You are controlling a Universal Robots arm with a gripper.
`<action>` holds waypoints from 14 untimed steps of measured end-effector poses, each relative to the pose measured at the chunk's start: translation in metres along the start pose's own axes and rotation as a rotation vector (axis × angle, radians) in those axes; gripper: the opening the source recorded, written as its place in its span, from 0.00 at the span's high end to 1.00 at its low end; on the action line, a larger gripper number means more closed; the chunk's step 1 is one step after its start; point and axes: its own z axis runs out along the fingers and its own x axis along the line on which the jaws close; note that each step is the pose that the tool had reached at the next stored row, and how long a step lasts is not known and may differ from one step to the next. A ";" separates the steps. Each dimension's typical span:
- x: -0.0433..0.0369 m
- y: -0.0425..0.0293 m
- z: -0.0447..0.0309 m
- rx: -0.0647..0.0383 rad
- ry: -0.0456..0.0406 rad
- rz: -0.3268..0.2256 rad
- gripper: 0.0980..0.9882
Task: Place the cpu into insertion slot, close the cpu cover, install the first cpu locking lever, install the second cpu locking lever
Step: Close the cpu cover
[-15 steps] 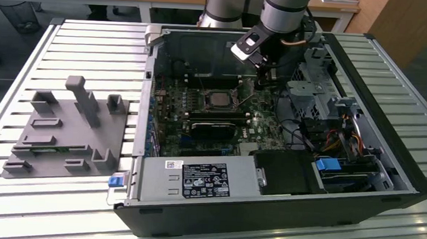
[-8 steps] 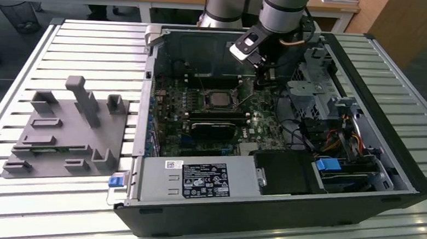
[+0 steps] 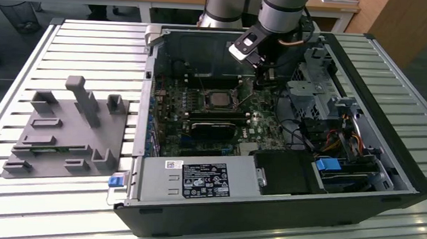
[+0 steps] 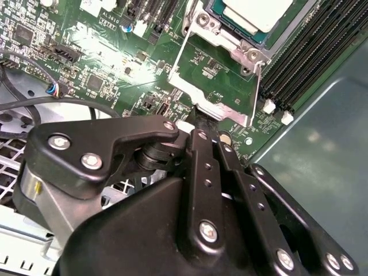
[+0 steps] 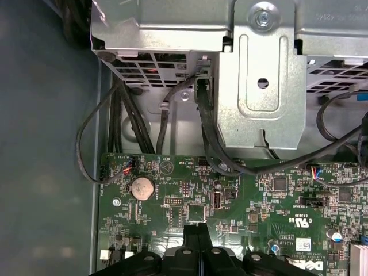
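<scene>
The cpu (image 3: 218,99) lies in the insertion slot with its pale metal top up; in the second wrist view the cpu (image 4: 253,12) sits inside the slot's metal rim (image 4: 201,20). The cpu cover (image 4: 233,114), a thin silver frame, is swung open away from the slot, and the green board shows through its window. My gripper (image 4: 202,122) is at the cover's free edge with its black fingers closed on nothing. In the exterior view the gripper (image 3: 263,74) hangs just beyond the slot. In the first wrist view the fingertips (image 5: 195,230) are pressed together.
The open computer case (image 3: 378,117) stands on a slatted table. Black memory slots (image 3: 213,115) run beside the slot. A silver drive cage (image 3: 321,95) with cables is close on the exterior view's right. A power supply (image 3: 195,181) is at the front, and a grey fixture (image 3: 66,128) stands outside the case.
</scene>
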 end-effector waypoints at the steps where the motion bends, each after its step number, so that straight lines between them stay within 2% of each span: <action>1: 0.0000 -0.0003 0.0000 0.000 0.0000 0.000 0.98; 7: 0.0001 -0.0030 0.0001 0.000 -0.0001 0.000 0.98; 14: 0.0001 -0.0100 0.0000 0.000 0.0001 0.000 0.98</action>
